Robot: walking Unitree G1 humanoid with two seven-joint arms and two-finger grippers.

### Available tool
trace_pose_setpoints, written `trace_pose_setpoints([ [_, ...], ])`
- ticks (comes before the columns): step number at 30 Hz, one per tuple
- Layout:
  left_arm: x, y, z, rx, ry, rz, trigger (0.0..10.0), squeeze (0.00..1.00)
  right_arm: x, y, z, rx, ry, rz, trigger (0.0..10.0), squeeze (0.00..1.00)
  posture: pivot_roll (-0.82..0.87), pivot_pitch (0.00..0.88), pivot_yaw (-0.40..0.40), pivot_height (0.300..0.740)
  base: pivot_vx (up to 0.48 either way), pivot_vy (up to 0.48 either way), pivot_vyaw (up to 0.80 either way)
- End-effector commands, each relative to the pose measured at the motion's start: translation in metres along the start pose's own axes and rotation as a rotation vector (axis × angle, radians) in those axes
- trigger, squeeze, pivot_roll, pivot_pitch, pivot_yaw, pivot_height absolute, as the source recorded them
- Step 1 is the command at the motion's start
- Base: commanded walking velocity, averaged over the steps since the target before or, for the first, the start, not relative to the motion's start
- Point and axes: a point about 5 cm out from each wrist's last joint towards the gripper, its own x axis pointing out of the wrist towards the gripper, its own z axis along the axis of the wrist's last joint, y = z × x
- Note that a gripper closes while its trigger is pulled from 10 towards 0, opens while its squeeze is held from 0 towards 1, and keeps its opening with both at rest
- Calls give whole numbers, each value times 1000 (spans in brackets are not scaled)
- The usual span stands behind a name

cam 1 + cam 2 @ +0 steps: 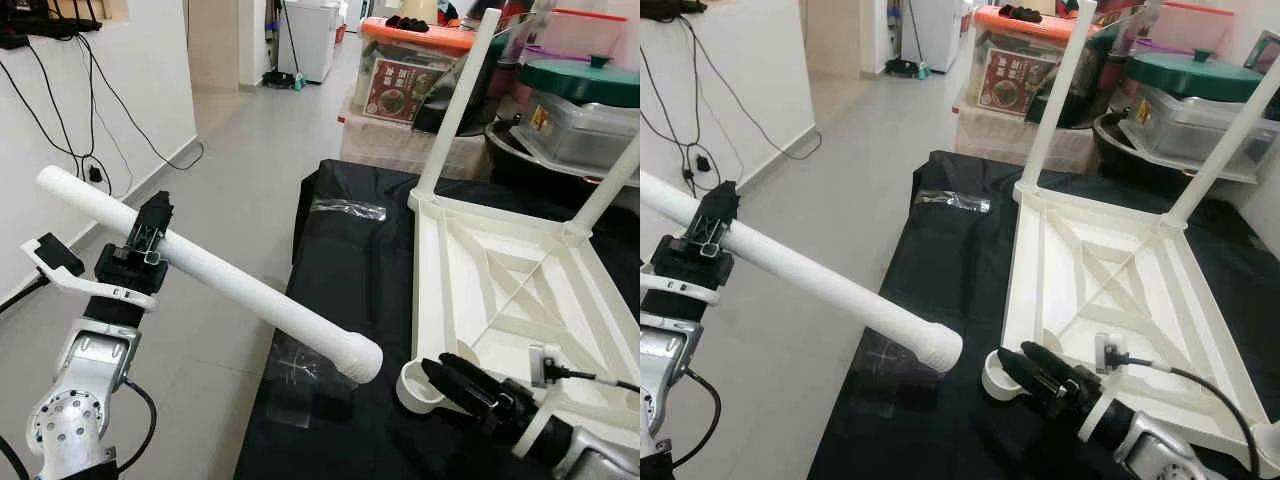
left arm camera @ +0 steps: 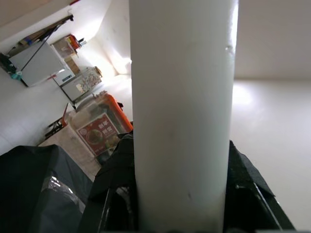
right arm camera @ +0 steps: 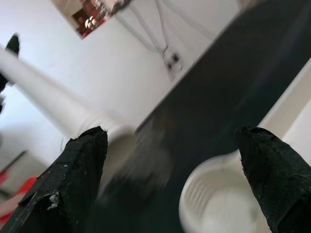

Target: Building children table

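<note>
A white children's table [image 1: 500,290] lies upside down on a black cloth [image 1: 350,280]. Two of its legs [image 1: 455,105] are fitted and point up at the far corners. My left gripper [image 1: 155,228] is shut on a loose white table leg [image 1: 260,300], held slanting over the floor and the cloth's edge. The leg's collared end [image 1: 362,360] hangs just left of the table's near-left corner socket [image 1: 412,392]. My right gripper [image 1: 440,372] is open and lies at that socket, its fingers [image 3: 82,170] spread wide with nothing between them.
Plastic boxes with an orange lid [image 1: 415,60] and a green-lidded pot [image 1: 580,80] stand behind the table. Clear wrapping [image 1: 345,208] lies on the cloth. Cables [image 1: 90,170] hang down the left wall. Open tiled floor [image 1: 230,180] runs along the left.
</note>
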Motion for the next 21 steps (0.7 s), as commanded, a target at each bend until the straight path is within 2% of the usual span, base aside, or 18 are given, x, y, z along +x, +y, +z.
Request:
trace_pose_setpoints([
  [1,3,-4,-3,14,17,-20,0,0,6,2,20,-91,-51,-22,10000,1000,12,0,-86,740,0,0,0],
  [2,3,-4,-3,14,17,-20,0,0,6,2,20,-91,-51,-22,10000,1000,12,0,-86,740,0,0,0],
  [3,4,-4,-5,14,27,-23,0,0,20,8,40,-150,-95,4,10000,1000,11,0,-85,740,0,0,0],
  [4,4,-4,-5,14,27,-23,0,0,20,8,40,-150,-95,4,10000,1000,11,0,-85,740,0,0,0],
  [5,6,-5,-8,12,38,-29,0,0,37,20,59,-230,-119,60,10000,1000,11,0,-80,740,0,0,0],
  [6,6,-5,-8,12,38,-29,0,0,37,20,59,-230,-119,60,10000,1000,11,0,-80,740,0,0,0],
  [7,7,-6,-12,13,52,-38,0,0,57,34,72,-303,-117,111,10000,1000,18,0,-81,740,0,0,0],
  [8,7,-6,-12,13,52,-38,0,0,57,34,72,-303,-117,111,10000,1000,18,0,-81,740,0,0,0],
  [9,8,-8,-16,14,66,-48,0,0,76,44,77,-373,-68,134,10000,1000,26,0,-86,740,0,0,0],
  [10,8,-10,-20,18,79,-57,0,0,93,51,73,-401,-1,129,10000,961,36,0,-92,740,0,0,0],
  [11,8,-10,-20,18,79,-57,0,0,93,51,73,-401,-1,129,10000,961,36,0,-92,740,0,0,0],
  [12,8,-12,-23,21,89,-63,0,0,105,57,68,-409,54,141,10000,392,38,0,-94,740,0,0,0],
  [13,8,-13,-25,27,100,-67,0,0,113,67,63,-408,95,187,10000,0,46,0,-101,740,0,0,0],
  [14,8,-13,-25,27,100,-67,0,0,113,67,63,-408,95,187,10000,0,46,0,-101,740,0,0,0],
  [16,7,-15,-27,39,116,-72,0,0,121,82,60,-395,136,276,10000,0,46,0,-102,740,0,0,0],
  [17,7,-15,-27,39,116,-72,0,0,121,82,60,-395,136,276,10000,0,46,0,-102,740,0,0,0],
  [18,5,-16,-32,51,143,-81,0,0,126,98,56,-396,215,386,10000,0,46,0,-102,740,0,0,0],
  [21,4,-18,-37,57,164,-94,0,0,127,105,51,-431,273,438,10000,0,46,0,-102,740,0,0,0],
])
